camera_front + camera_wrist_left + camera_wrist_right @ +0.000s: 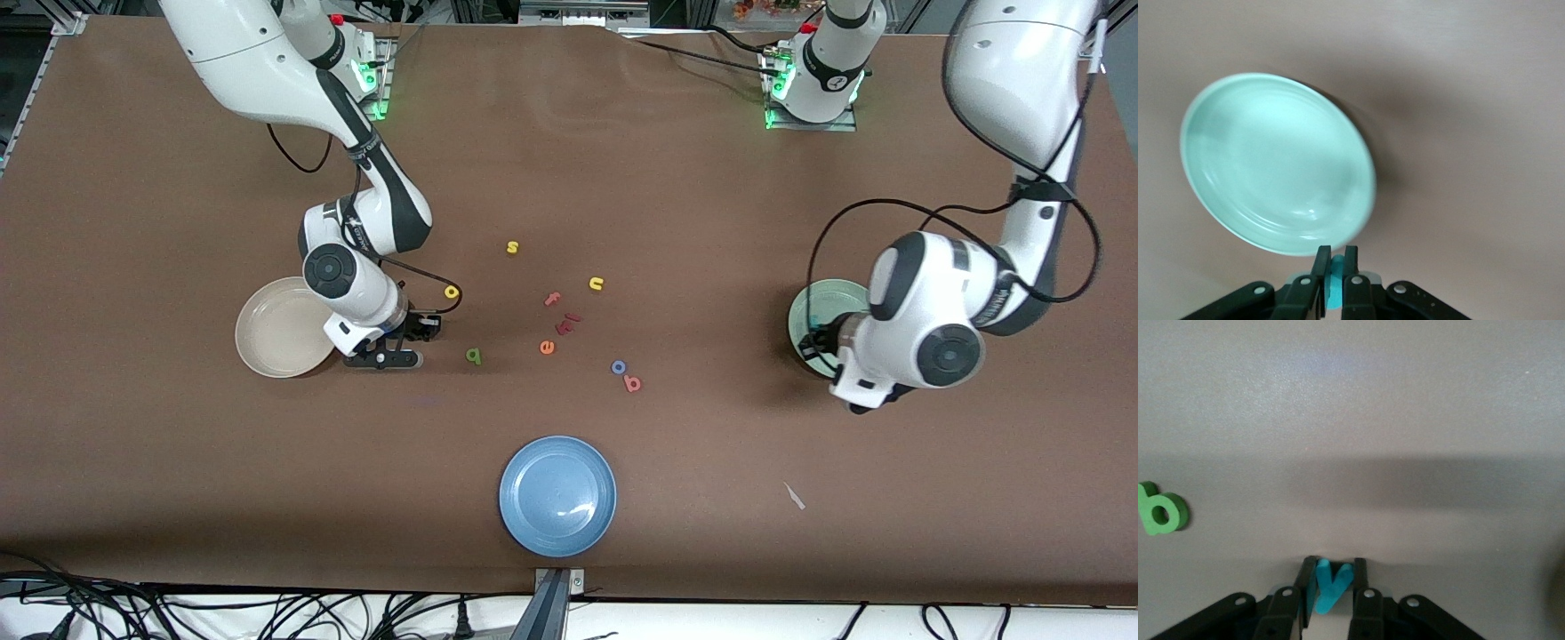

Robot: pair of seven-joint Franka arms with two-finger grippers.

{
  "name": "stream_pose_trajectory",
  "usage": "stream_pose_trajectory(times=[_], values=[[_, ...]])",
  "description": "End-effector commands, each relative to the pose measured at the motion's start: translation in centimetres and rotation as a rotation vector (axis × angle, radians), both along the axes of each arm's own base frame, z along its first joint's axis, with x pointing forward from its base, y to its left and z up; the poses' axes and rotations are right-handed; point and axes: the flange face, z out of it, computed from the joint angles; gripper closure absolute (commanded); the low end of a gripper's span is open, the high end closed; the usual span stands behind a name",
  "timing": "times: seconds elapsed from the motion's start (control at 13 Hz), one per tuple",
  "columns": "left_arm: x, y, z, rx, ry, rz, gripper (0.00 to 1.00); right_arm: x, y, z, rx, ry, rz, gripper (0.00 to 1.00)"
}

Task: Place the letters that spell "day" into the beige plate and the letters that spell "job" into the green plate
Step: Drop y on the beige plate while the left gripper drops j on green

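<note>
At the table's nine o'clock sits the beige plate (283,327), with no letters in it. Just at its three o'clock the right gripper (384,357) is low at the table, its fingers pressed onto the teal y (1328,587). The yellow d (451,291) lies at that gripper's one o'clock and the green a (474,356) at its three o'clock, both on the table.

Toward the table's middle lie s (512,247), f (552,299), e (547,348) and u (597,284). The blue o (619,366) lies on the table with the red b (632,384) just at its five o'clock. At the table's six o'clock is the blue plate (557,496).

At three o'clock stands the green plate (836,298), nothing in it. The left gripper (1335,257) hangs over its rim, pinching a teal letter (1335,275) too hidden to read.
</note>
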Motion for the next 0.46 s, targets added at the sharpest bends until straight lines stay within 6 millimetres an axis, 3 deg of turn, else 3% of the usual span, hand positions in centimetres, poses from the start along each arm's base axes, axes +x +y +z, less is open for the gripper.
stream_pose_trajectory(times=[0.0, 0.08, 0.23, 0.39], values=[[-1.5, 5.6, -0.9, -0.065, 0.033, -0.122, 1.0, 0.7, 0.5, 0.1, 0.01, -0.008, -0.005, 0.91], [-1.5, 7.7, -1.7, -0.085, 0.033, -0.131, 1.0, 0.9, 0.6, 0.4, 0.009, -0.002, -0.005, 0.91], [-1.6, 9.2, -3.9, -0.099, 0.014, -0.14, 1.0, 1.6, 0.6, 2.1, 0.004, 0.016, -0.004, 0.94], [-2.2, 10.7, -6.1, -0.106, 0.004, -0.126, 1.0, 2.7, -1.5, 5.0, -0.024, 0.037, -0.008, 0.94]])
